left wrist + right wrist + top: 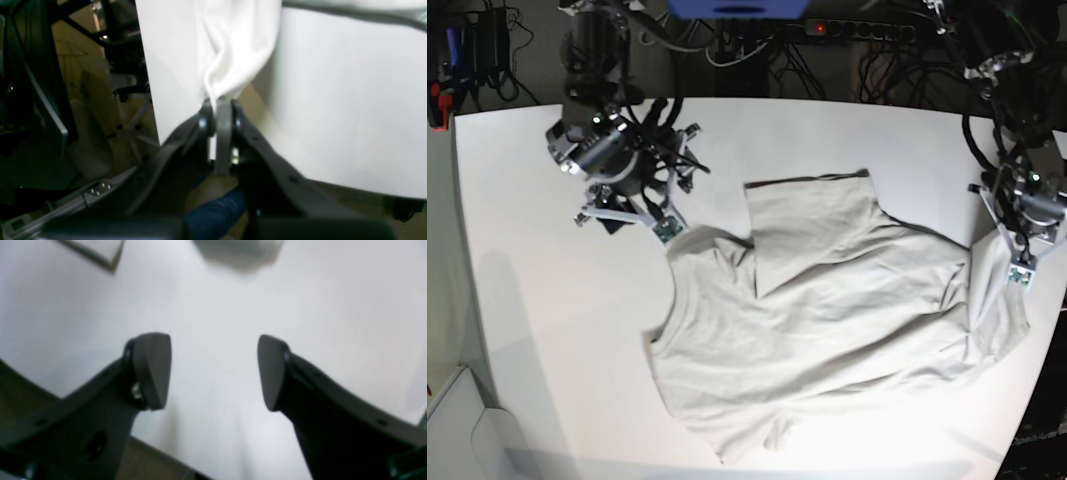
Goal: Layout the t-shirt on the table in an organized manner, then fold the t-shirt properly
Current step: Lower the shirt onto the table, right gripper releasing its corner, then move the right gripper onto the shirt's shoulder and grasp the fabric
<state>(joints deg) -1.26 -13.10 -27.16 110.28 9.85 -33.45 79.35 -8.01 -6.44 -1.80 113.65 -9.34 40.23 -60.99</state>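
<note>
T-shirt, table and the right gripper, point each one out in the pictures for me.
t-shirt (827, 310): base view, on the middle of the wrinkled body.
table (547, 300): base view, on bare white top beside the shirt.
right gripper (213, 370): right wrist view, midway between its open jaws.

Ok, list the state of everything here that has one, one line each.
t-shirt: spread on the table, wrinkled, part folded over, one edge lifted.
left gripper: shut on the t-shirt's edge.
right gripper: open, holding nothing, over the bare table.
</note>
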